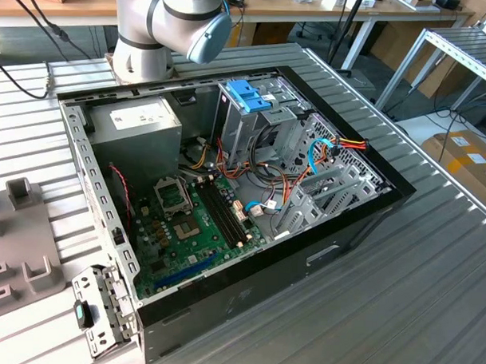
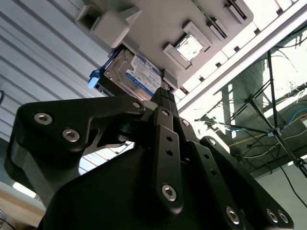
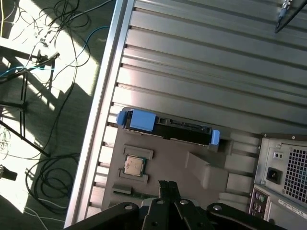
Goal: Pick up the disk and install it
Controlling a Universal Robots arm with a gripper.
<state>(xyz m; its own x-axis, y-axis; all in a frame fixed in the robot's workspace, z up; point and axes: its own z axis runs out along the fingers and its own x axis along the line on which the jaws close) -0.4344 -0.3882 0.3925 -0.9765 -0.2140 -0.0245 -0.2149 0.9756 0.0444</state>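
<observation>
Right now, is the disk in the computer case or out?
Out: the disk rests on the grey fixture beside the case.

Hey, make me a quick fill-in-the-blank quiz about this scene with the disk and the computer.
1. The disk, resting in a grey fixture, has a carrier coloured ____.
2. The hand, shut above that fixture, holds ____.
3. In the exterior view the computer case lies open, its green ____ exposed.

Missing words: blue; nothing; motherboard.
</observation>
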